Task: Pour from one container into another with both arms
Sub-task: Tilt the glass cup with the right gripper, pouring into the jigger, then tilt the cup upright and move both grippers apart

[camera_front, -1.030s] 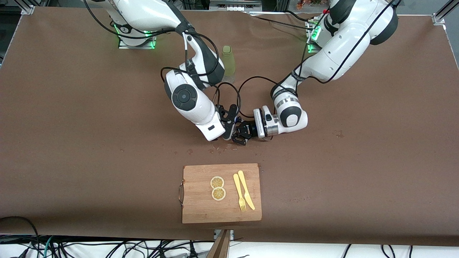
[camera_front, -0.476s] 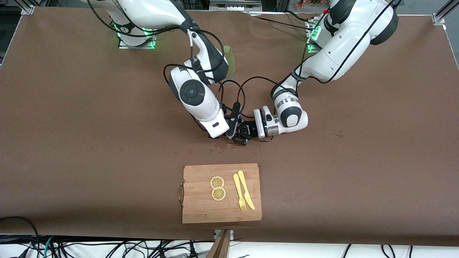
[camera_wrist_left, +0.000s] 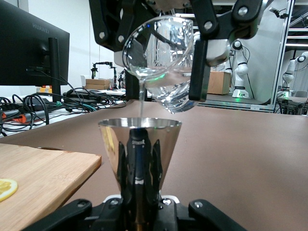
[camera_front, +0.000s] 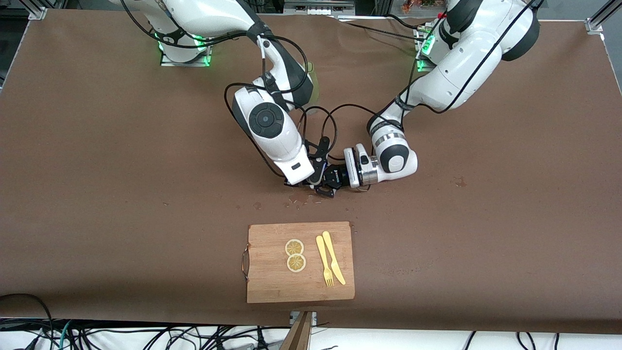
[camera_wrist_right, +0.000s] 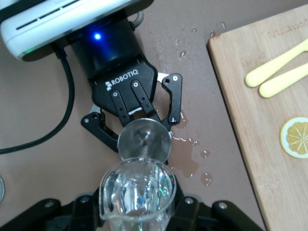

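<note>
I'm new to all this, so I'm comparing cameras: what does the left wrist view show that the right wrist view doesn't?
Only the left wrist view shows the thin stream falling from the tilted glass, plus a monitor. Only the right wrist view shows the puddle on the table and the yellow fork and knife. Both show the glass over the steel cup, each held in a claw, and the wooden board.

From the front you cannot see the glass (camera_wrist_left: 161,62) or the jigger (camera_wrist_left: 139,149); the right arm's wrist covers both. The green bottle (camera_front: 313,82) shows only as a sliver past that arm's forearm. In the left wrist view the jigger's lower cone is hidden by the left hand (camera_wrist_left: 139,211), cut by the frame edge.
</note>
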Robot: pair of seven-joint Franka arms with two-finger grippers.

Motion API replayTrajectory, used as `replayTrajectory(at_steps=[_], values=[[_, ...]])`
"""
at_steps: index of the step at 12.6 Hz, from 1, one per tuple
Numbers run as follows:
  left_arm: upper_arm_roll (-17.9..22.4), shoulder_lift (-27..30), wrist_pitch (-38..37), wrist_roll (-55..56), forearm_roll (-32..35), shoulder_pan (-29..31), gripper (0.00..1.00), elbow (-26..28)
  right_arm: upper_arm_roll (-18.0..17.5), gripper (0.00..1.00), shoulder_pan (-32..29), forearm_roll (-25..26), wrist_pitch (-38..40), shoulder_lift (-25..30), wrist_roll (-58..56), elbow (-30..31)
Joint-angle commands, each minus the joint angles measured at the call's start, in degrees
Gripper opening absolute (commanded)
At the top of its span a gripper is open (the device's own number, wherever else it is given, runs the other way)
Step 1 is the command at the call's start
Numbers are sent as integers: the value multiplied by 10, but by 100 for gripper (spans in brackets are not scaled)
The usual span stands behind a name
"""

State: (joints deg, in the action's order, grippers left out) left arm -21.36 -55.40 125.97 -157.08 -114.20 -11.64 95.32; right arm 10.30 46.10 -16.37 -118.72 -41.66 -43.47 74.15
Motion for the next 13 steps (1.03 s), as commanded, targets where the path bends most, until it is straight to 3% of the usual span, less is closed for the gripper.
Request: replayTrajectory(at_steps=[1, 2, 8, 13], values=[[2, -5, 4, -57, -37, -8, 0, -9, 4, 39, -2, 6, 12, -5, 10, -19], [2, -5, 4, -57, -37, -8, 0, -9, 2, 39, -10, -1, 13, -4, 9, -19], [2, -5, 5, -57, -37, -8, 0, -9, 2, 40, -79, -191, 38, 13, -26, -11], [11, 3, 4, -55, -37, -4, 0, -7, -1, 40, -176, -333, 42, 54, -191, 55]])
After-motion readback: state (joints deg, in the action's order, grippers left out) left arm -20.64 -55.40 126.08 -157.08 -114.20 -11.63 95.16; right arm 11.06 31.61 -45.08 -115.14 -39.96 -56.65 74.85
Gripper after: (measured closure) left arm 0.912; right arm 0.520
